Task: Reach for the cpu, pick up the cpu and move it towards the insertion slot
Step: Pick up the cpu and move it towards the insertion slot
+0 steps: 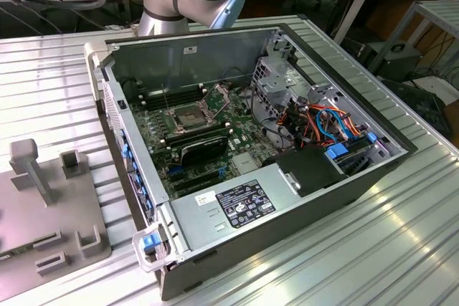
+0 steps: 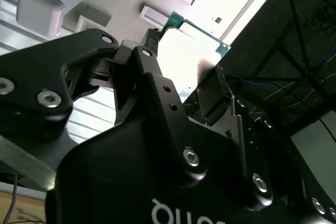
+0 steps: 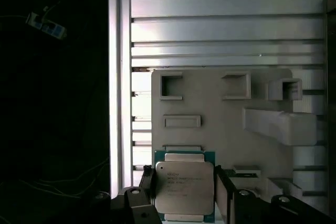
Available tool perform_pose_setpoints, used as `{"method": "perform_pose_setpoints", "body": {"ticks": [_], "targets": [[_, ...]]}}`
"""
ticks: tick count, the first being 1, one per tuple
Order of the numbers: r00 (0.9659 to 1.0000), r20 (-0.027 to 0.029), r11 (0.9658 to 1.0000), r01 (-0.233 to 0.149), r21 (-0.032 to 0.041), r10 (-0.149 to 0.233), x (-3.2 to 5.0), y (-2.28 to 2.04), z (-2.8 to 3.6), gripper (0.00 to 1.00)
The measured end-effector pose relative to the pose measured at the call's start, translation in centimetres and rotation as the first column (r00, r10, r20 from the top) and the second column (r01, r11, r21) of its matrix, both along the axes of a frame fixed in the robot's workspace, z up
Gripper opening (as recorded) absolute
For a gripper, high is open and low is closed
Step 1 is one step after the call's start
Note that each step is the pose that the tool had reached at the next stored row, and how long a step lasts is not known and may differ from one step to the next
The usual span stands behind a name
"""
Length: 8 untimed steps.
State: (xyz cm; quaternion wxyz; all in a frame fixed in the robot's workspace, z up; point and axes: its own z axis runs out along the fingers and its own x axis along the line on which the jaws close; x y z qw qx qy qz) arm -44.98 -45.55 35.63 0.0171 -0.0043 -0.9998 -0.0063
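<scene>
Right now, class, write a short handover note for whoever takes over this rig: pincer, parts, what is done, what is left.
Pincer: shut on the cpu, one finger on each side, in both wrist views.
Cpu: held above the grey plastic fixture that lies on the ribbed table.
Insertion slot: on the motherboard in the open computer case, its plate raised.
Done: reach and pick-up.
Left: carrying the cpu to the slot.

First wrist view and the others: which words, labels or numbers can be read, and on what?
Nothing reads clearly.
The cpu face: printed lines, too small to read.
The black label on the grey box: too small.
The claw housing: white letters, cut off.
</scene>
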Motion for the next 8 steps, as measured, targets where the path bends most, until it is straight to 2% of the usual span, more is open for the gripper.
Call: {"method": "perform_pose_setpoints", "body": {"ticks": [8], "targets": [[1.0, 0.0001, 1.0, 0.0, -0.0086, 0.0, 0.0, 0.0, 2.27, 0.55]]}}
